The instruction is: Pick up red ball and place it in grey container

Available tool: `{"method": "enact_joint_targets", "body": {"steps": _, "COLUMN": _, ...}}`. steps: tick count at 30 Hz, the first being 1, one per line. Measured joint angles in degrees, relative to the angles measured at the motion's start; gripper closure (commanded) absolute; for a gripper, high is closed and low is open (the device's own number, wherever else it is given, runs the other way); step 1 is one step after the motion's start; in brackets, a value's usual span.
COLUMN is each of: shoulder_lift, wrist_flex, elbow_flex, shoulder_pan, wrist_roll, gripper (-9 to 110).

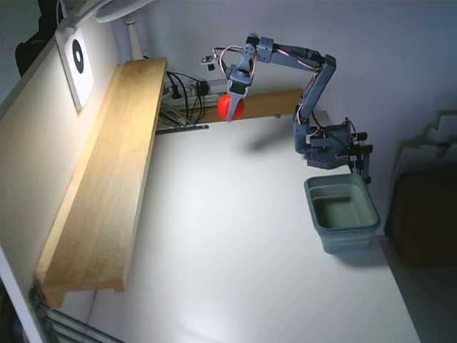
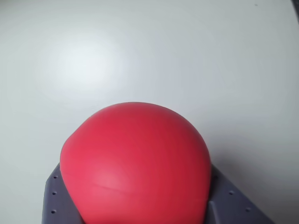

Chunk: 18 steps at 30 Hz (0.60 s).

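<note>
One red ball point(image 1: 230, 106), top centre of the fixed view, sits clamped in the end effector point(image 1: 231, 114) above the desk point(image 1: 235, 243). One grey container point(image 1: 342, 213) stands empty at right.

In the fixed view the white tabletop point(image 1: 235, 236) lies bare and wide between the tool point(image 1: 231, 113), clamped around the red ball point(image 1: 230, 106), and the grey container point(image 1: 341, 212). The container's open top is unblocked. A long wooden shelf point(image 1: 107, 179) walls the left side; cables point(image 1: 187, 96) crowd the far edge; the arm's base point(image 1: 330, 146) stands just behind the container.
</note>
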Motion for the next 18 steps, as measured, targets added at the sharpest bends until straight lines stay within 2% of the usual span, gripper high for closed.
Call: {"method": "enact_joint_targets", "body": {"steps": 18, "shoulder_lift": 0.0, "wrist_flex": 0.0, "elbow_flex": 0.0, "shoulder_pan": -30.41, "wrist_roll": 0.0, "gripper": 78}}
